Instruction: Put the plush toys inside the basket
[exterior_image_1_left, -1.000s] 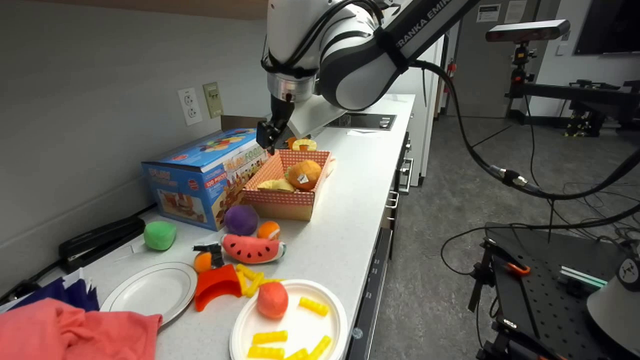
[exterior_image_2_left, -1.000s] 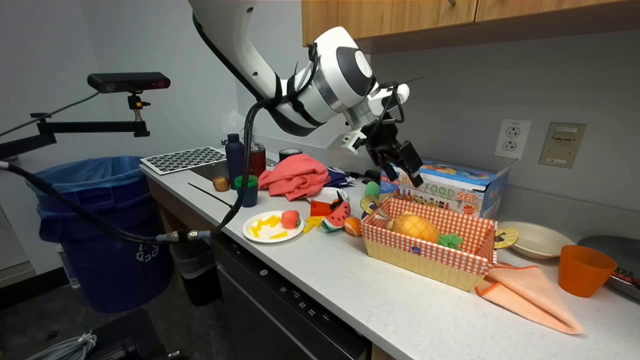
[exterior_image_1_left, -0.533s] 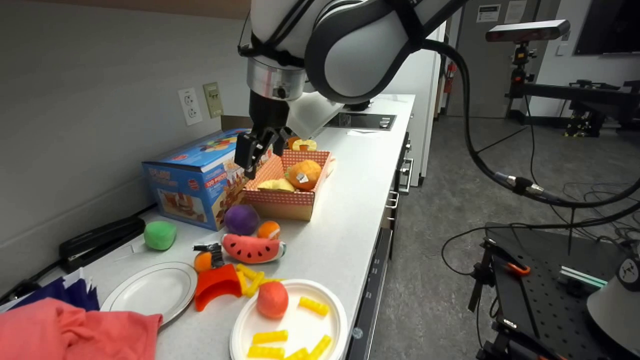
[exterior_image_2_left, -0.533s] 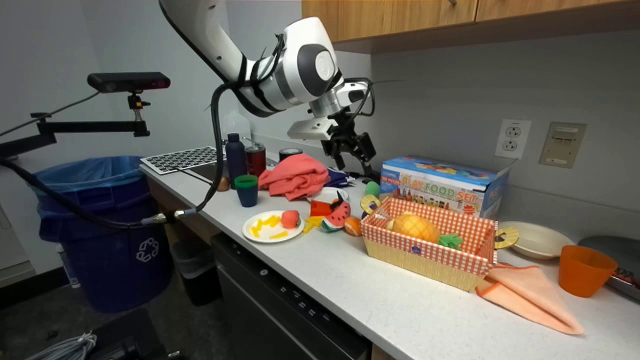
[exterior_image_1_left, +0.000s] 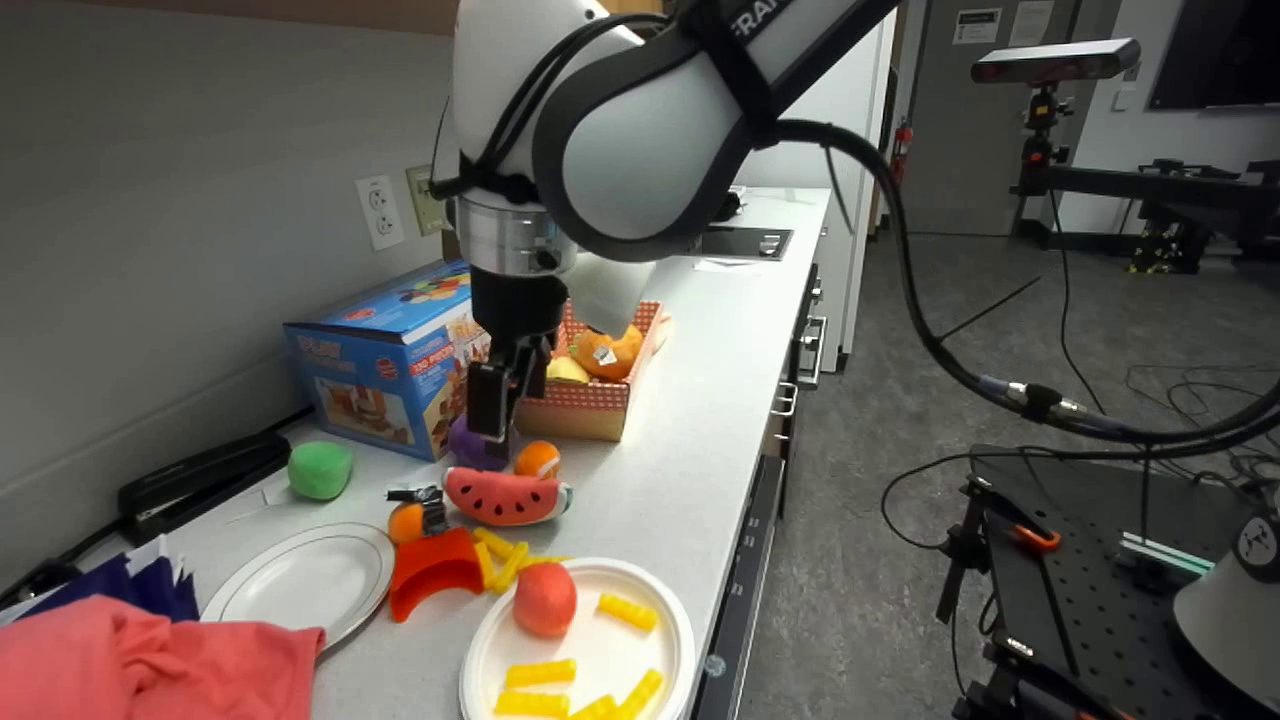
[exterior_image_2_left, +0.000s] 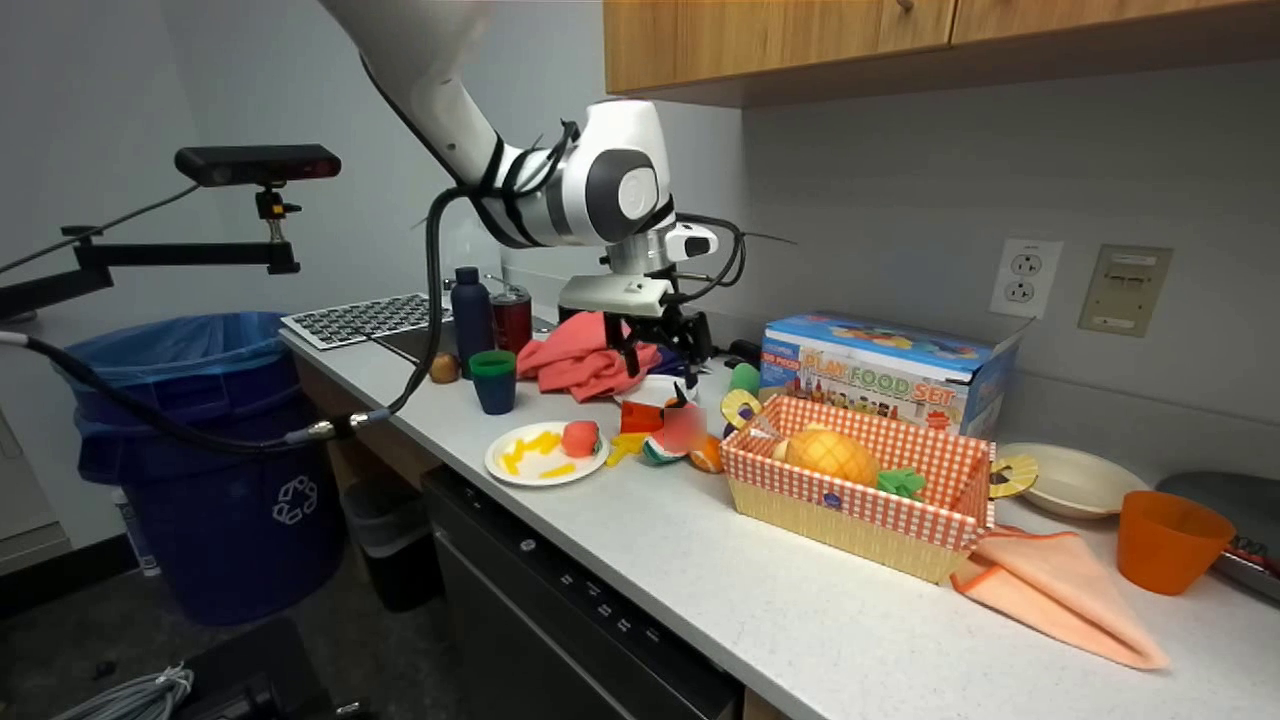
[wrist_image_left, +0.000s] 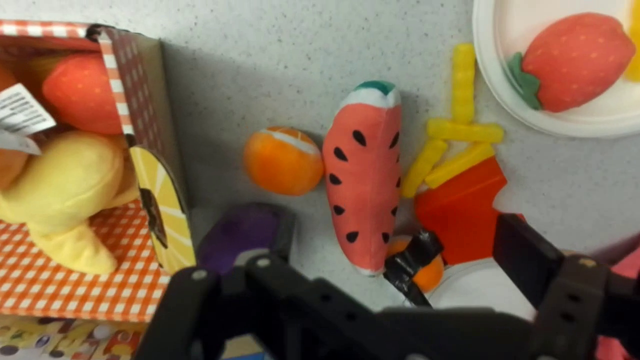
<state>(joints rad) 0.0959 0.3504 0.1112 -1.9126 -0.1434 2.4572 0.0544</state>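
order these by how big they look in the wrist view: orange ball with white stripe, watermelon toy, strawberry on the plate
Largest to smallest:
1. watermelon toy
2. strawberry
3. striped orange ball

The checked basket (exterior_image_2_left: 850, 522) stands upright, pineapple (exterior_image_2_left: 832, 455) and yellow toy (wrist_image_left: 70, 180) inside; the orange (wrist_image_left: 284, 161) sits just beside it, seeming from here to touch the seeded watermelon (wrist_image_left: 364, 175). The strawberry (wrist_image_left: 580, 60) lies on a plate (exterior_image_1_left: 592, 642).

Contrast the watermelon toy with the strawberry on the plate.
The watermelon is long with black seeds; the strawberry is shorter, with small pale dots. The watermelon lies on the counter, the strawberry on a white plate. Both are reddish with some green, and both are outside the basket.
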